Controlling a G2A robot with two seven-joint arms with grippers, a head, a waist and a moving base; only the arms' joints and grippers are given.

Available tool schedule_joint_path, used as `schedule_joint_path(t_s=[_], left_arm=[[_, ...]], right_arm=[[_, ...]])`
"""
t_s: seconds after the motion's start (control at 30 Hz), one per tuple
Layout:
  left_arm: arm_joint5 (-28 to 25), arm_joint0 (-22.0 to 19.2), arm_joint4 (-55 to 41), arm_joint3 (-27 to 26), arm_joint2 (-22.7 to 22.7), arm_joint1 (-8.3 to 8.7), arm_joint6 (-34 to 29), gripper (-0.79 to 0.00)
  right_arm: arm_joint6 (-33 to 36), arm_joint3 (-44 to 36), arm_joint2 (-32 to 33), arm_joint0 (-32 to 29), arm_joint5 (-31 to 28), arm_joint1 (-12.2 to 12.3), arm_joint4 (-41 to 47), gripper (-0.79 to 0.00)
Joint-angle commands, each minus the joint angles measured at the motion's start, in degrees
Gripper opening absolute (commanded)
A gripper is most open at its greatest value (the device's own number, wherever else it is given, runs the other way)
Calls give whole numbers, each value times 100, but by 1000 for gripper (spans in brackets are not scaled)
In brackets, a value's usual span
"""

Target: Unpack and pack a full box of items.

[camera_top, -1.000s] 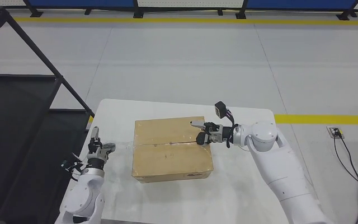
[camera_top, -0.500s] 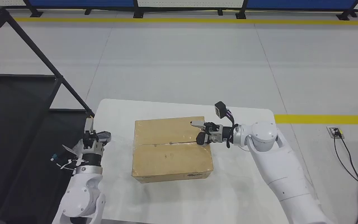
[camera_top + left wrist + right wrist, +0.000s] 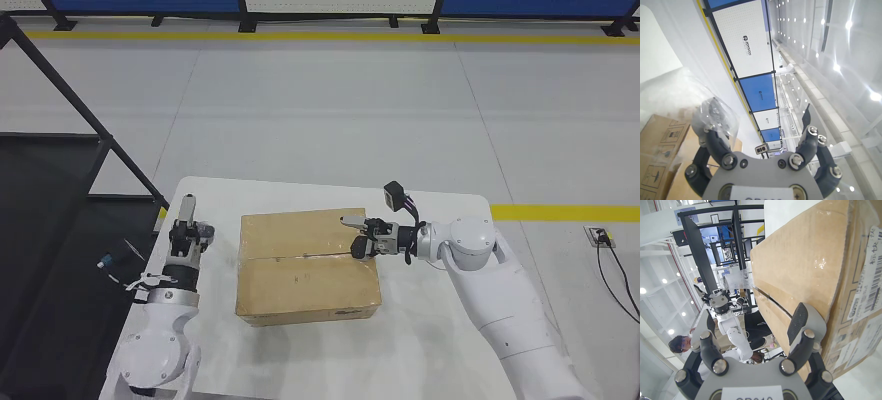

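I am holding my right gripper (image 3: 352, 237) spread open at the top seam of the closed brown cardboard box (image 3: 300, 275), my left gripper (image 3: 190, 222) gaping near its other side.

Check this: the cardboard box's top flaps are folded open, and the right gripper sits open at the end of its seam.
Wrong on the flaps: the top view shows the cardboard box shut, flaps meeting along a seam. The right gripper does sit open at the seam's end.
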Motion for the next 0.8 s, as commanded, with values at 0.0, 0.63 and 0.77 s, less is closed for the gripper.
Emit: schedule_joint_path(t_s=[0.0,0.63,0.77], left_arm=[[116,-40,225,-66,103,-6,27,0],[568,-303,2264,-178,1589,-166,705,0],[624,-393,2407,-98,1786,-215,727,0]], right_arm=[[-132,-99,-9,-90,-14,2,10,0],[-360,-663,63,-417,164,132,115,0],[-417,-690,61,-424,155,145,177,0]])
